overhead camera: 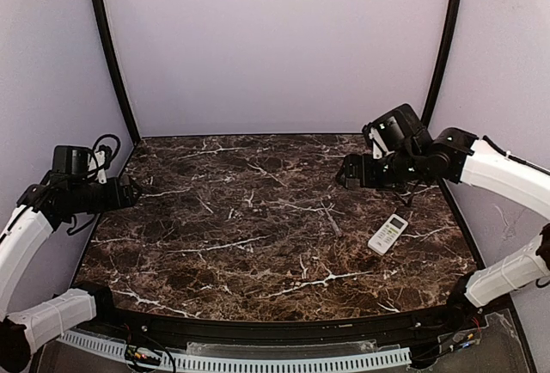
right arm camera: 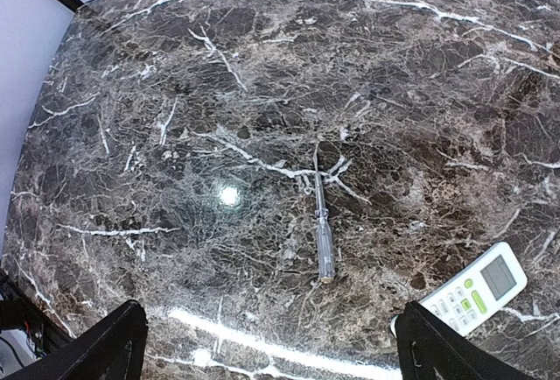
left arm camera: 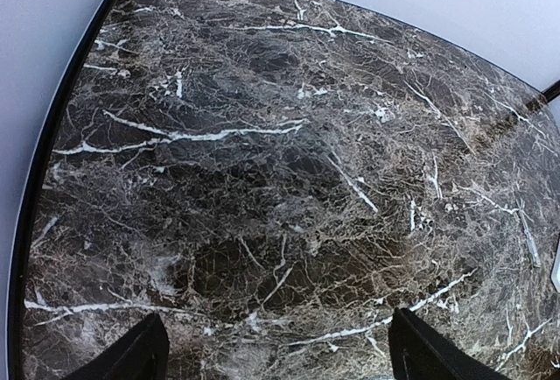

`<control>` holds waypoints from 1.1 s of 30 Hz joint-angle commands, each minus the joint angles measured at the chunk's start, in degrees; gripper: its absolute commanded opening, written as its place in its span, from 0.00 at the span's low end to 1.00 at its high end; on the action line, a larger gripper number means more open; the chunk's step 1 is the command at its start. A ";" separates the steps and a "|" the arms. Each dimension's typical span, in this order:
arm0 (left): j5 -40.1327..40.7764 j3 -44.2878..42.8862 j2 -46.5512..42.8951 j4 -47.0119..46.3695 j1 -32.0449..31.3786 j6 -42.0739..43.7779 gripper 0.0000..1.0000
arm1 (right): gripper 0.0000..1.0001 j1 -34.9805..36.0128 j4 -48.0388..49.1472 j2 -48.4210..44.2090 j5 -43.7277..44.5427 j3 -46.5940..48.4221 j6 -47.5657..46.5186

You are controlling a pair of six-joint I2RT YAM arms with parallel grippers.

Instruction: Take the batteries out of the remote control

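The white remote control [overhead camera: 388, 234] lies face up on the marble table [overhead camera: 258, 244], right of centre, its display end toward the far right. It also shows in the right wrist view [right arm camera: 468, 291], partly behind my right finger. My right gripper [overhead camera: 347, 171] hovers open and empty above the table behind the remote; in its own view the gripper [right arm camera: 271, 354] has its fingertips far apart. My left gripper [overhead camera: 136, 191] is open and empty at the table's left edge, with bare marble between its fingers in the left wrist view [left arm camera: 276, 354]. No batteries are visible.
A clear-handled screwdriver [overhead camera: 332, 218] lies on the table left of the remote, also in the right wrist view [right arm camera: 322, 231]. Black frame posts [overhead camera: 112, 55] and pale walls enclose the table at the back and sides.
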State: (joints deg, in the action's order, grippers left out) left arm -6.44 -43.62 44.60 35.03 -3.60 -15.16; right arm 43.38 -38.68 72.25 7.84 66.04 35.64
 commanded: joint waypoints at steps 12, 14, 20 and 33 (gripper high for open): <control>3.98 1.34 -3.46 -1.07 -6.77 0.74 0.91 | 0.99 -0.60 -24.03 7.53 10.78 5.18 36.85; 4.43 1.35 -3.80 -1.03 -6.82 0.86 0.92 | 0.98 -1.14 -27.33 8.24 9.52 4.59 41.83; 5.31 1.22 -3.94 -0.72 -6.69 1.04 0.92 | 0.99 -5.78 -26.78 9.50 3.61 1.03 43.40; 5.29 1.01 -3.01 -0.50 -6.62 0.95 0.92 | 0.98 -20.00 -13.21 16.64 -5.52 -5.04 27.92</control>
State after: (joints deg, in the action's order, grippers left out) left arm -1.80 -43.00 41.32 34.30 -10.17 -14.63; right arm 25.63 -56.93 86.37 5.52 61.91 69.14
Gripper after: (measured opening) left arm 0.916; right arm 0.985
